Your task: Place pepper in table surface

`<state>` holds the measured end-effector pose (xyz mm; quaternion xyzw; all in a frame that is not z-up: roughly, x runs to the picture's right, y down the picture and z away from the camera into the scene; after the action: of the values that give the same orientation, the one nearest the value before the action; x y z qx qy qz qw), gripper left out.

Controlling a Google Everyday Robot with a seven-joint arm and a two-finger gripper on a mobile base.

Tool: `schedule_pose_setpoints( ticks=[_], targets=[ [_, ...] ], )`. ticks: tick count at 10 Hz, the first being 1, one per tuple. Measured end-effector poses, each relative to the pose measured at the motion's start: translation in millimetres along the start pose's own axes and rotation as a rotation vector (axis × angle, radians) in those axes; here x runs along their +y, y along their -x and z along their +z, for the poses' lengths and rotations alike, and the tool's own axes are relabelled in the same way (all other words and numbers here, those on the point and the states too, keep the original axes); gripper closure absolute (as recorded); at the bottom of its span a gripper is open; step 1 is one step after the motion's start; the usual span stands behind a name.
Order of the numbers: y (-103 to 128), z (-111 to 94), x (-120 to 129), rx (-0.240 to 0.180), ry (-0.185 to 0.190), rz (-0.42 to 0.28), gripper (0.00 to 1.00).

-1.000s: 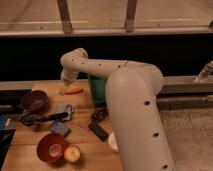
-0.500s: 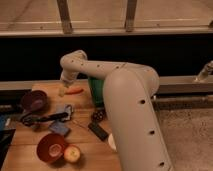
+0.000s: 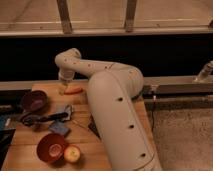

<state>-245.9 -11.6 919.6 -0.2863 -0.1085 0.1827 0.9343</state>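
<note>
Where it lay on its side on the table surface [image 3: 24,144], the pepper [image 3: 74,90] sat near the far edge of the planks, its length running roughly from nine o'clock to three o'clock. Just at its nine o'clock end the gripper [image 3: 63,89] pointed downward, low over the wood, with its fingers spread and nothing pinched between them; whether a fingertip touched the pepper could not be told. From the gripper the white arm [image 3: 112,107] rose toward twelve o'clock, bent at an elbow, then swept across to the pepper's three o'clock and down to five o'clock, covering much of the table's right side.

At about eight o'clock from the pepper, well apart from it, stood a dark purple bowl [image 3: 34,100]. Between seven and six o'clock lay a blue cloth [image 3: 61,120] with a black cord [image 3: 41,119] beside it. Farther out, at roughly six o'clock near the front edge, stood a red bowl [image 3: 51,147], and just beside it, at its three o'clock, a red-yellow apple [image 3: 71,154].
</note>
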Motion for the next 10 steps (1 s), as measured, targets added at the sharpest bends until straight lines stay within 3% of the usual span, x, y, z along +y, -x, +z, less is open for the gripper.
schedule_pose_setpoints(
  ticks=[3, 5, 7, 10],
  targets=[
    [-40, 31, 2, 0.036, 0.037, 0.034, 0.3],
    [-53, 44, 8, 0.034, 0.06, 0.047, 0.3],
    [-54, 47, 10, 0.023, 0.052, 0.049, 0.3],
    [-51, 31, 4, 0.019, 0.015, 0.042, 0.3]
  ],
)
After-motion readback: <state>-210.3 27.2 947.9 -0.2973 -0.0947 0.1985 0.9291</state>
